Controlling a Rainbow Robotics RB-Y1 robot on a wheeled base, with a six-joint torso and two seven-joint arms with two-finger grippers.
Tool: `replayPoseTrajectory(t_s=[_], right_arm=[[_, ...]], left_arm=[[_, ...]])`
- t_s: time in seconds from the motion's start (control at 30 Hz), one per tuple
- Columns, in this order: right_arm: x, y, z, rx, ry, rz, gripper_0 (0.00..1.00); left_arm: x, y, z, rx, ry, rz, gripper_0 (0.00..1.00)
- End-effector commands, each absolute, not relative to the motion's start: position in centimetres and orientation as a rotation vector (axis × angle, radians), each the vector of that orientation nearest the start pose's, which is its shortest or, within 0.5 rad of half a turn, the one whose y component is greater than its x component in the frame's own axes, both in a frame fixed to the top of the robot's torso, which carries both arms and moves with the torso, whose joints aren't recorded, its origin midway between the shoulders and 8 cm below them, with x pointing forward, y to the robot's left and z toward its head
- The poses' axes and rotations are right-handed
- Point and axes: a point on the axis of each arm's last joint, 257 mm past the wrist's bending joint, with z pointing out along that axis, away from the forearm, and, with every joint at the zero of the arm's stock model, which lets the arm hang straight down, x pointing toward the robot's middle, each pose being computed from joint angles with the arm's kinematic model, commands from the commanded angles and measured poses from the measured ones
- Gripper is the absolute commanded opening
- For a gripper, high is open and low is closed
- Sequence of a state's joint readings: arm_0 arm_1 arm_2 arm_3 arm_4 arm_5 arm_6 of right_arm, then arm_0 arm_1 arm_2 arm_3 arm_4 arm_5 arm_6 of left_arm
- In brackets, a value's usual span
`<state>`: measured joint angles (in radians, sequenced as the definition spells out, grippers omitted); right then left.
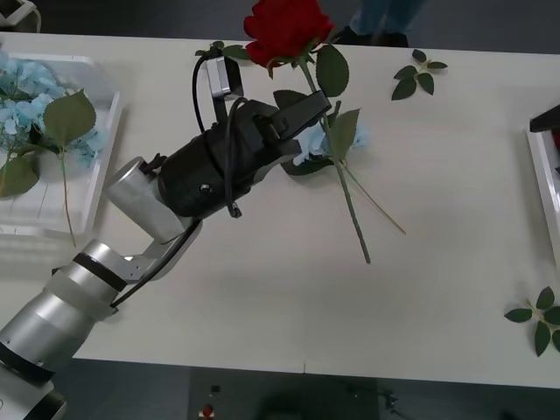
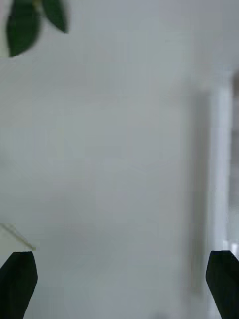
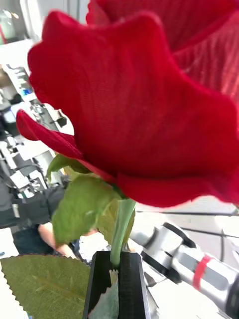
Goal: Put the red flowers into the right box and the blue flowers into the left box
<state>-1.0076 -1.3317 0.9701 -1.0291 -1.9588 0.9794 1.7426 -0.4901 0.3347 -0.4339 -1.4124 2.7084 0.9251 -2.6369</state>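
Nearest you, loose leaf sprigs (image 1: 538,319) lie at the table's near right corner, and your right gripper (image 2: 119,284) hovers over bare table (image 2: 119,159) with its black fingers wide apart, just beside the thin white rim of the right box (image 1: 542,179). Mid-table, your left gripper (image 1: 306,109) is clamped on the stem of a red rose (image 1: 284,31), bloom raised toward the far edge, stem slanting down over a pale-blue flower (image 1: 328,144) lying on the table. Far left, the left box (image 1: 101,149) holds more blue flowers (image 1: 26,105).
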Motion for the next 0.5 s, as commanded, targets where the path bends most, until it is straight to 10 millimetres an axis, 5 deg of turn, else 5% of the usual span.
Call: replayPoseTrajectory(t_s=[0.03, 0.27, 0.5], right_arm=[[55.7, -36.8, -10.2, -0.304, 2.415, 0.529, 1.0], [52.7, -30.0, -8.3, -0.723, 2.232, 0.754, 1.0], [49.0, -23.9, -7.2, -0.932, 1.97, 0.977, 1.0]], left_arm=[[43.3, -5.1, 3.4, 0.462, 1.103, -1.835, 0.0], [45.4, -3.8, 5.2, 0.484, 1.088, -1.716, 0.0], [46.6, -2.0, 6.4, 0.454, 1.06, -1.675, 0.0]])
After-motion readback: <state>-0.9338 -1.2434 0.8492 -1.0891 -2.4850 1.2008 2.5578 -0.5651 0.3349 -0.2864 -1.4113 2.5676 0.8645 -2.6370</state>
